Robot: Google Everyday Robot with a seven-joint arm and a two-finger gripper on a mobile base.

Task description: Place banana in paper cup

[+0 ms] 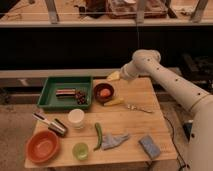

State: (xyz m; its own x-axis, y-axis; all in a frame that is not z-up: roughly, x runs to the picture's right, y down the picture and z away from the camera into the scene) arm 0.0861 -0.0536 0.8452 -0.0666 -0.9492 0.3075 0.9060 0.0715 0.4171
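Before far-edge tool point(114, 76), banana point(114, 102) left-right.

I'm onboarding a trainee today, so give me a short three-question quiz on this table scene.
1. True or false: the banana already lies in the paper cup.
2. The open gripper hangs near: A the orange bowl, B the far edge of the table, C the blue sponge?
3. Which dish sits right beside the banana?
Key: 1 false; 2 B; 3 the dark bowl.
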